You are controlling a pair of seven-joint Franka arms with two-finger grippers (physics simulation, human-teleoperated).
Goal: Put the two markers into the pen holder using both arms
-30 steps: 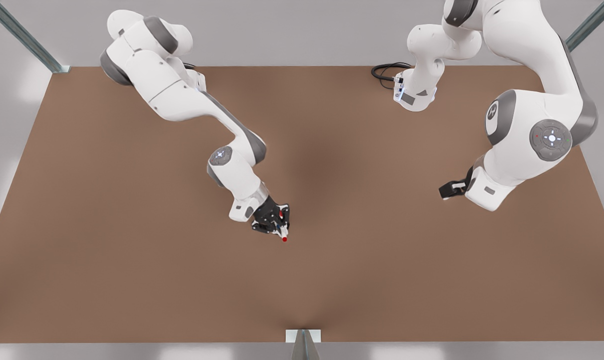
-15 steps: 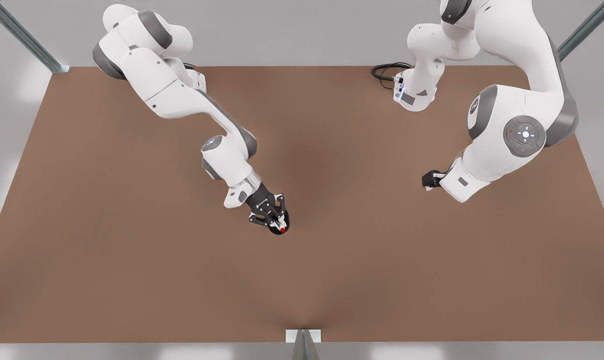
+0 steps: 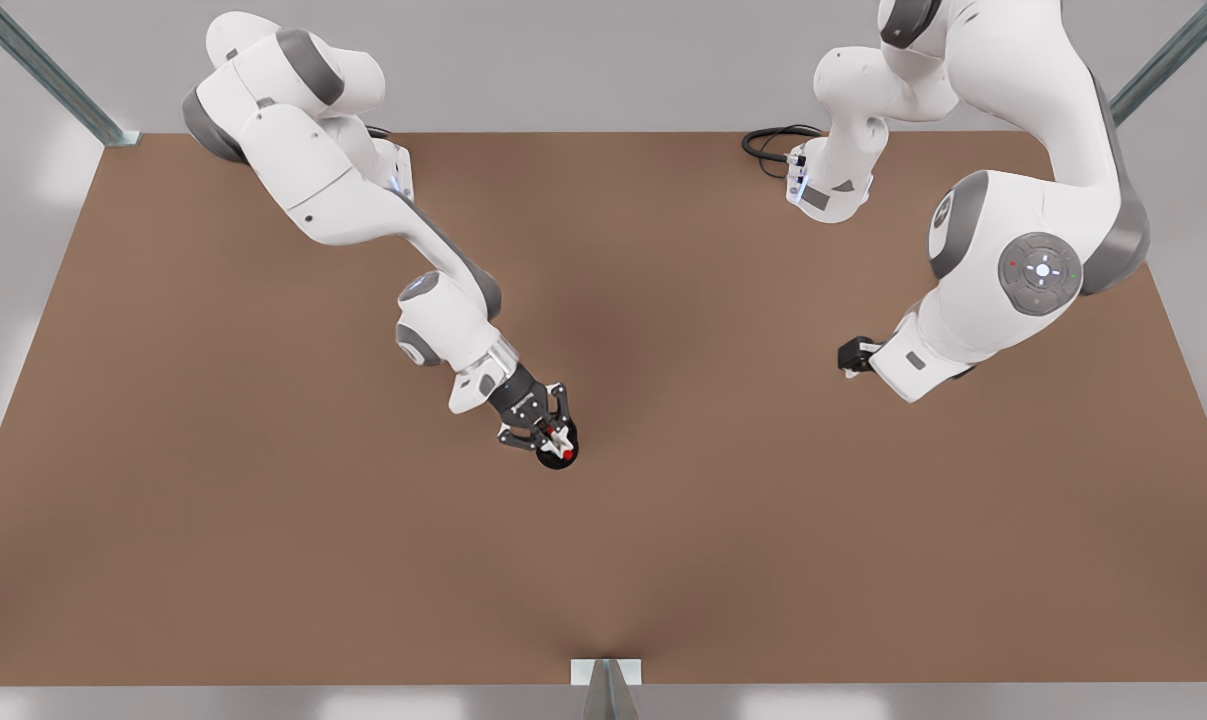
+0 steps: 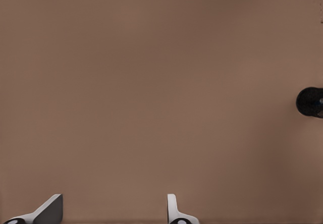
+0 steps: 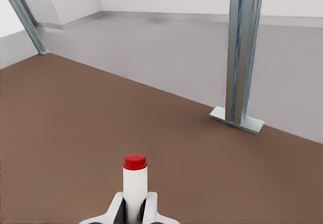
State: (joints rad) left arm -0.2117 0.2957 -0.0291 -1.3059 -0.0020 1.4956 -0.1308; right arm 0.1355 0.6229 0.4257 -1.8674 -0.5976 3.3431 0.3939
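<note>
**A:** What's on the front view's left?

**B:** The right gripper (image 3: pixel 559 440), at the end of a white arm reaching toward the middle of the brown worktop (image 3: pixel 263 520). Its fingers (image 5: pixel 117 210) are clamped on the red marker (image 5: pixel 135 186), which stands upright between them with its red end up.

**A:** And the pen holder?

**B:** The pen holder (image 3: pixel 559 459) is a small black cup right under that gripper, near the worktop's centre. The marker's red tip (image 3: pixel 568 454) sits over its opening in the front view. How deep the marker reaches I can't tell.

**A:** Further right?

**B:** The left gripper (image 3: pixel 851 357) hangs above the worktop's right side, well apart from the cup. In the left wrist view its two fingers (image 4: pixel 174 211) stand apart with bare worktop between them, and the black cup (image 4: pixel 310 102) shows at that picture's edge.

**A:** The blue marker?

**B:** I can't place it.

**A:** Anything else?

**B:** A metal post (image 5: pixel 243 52) stands at the worktop's near edge.
</note>
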